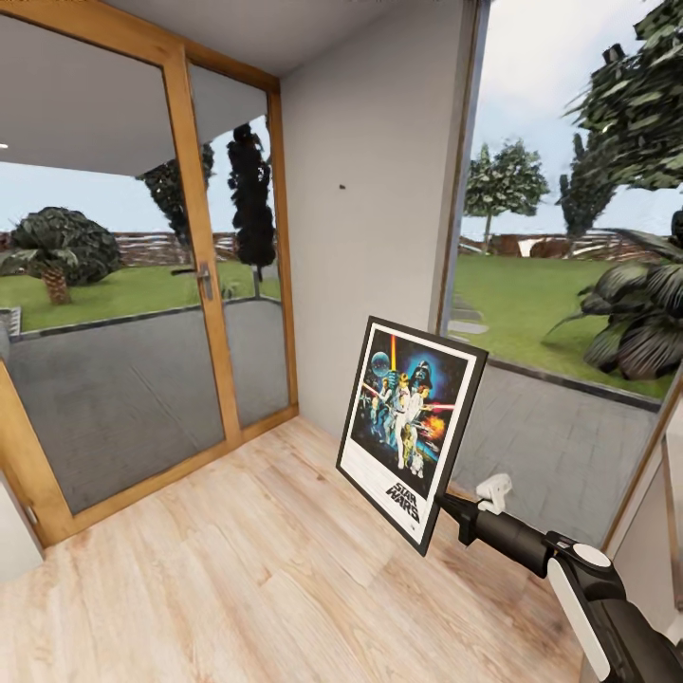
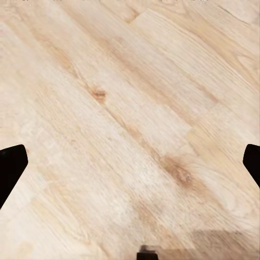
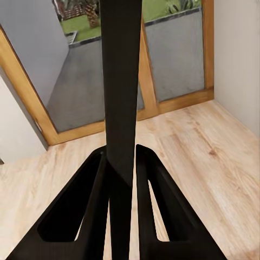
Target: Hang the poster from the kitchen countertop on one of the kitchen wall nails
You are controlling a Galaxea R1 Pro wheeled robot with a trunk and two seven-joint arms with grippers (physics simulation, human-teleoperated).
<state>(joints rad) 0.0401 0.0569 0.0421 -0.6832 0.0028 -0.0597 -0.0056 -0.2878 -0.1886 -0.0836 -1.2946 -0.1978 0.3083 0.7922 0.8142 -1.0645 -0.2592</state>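
1. Pale wood floor [image 1: 237,569] is running to a grey wall [image 1: 379,190]; a wood-framed glass door [image 1: 199,275] is standing beyond the claw, garden outside.
2. Right claw [image 3: 122,179] is pinching the poster [image 1: 410,432] by its lower edge, tilted, above the floor.
3. Wall nail [image 1: 342,188] is sitting above the poster, well apart.
4. Left claw [image 2: 130,162] is hanging spread over floorboards.

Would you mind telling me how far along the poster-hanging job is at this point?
Pickup looks done: the poster is off any counter, clamped edge-on in the right pincer. In hand: it is held tilted in front of the pale grey wall, below the wall nail. Left: raising it and hooking it on. The left pincer is open over the wooden floor.
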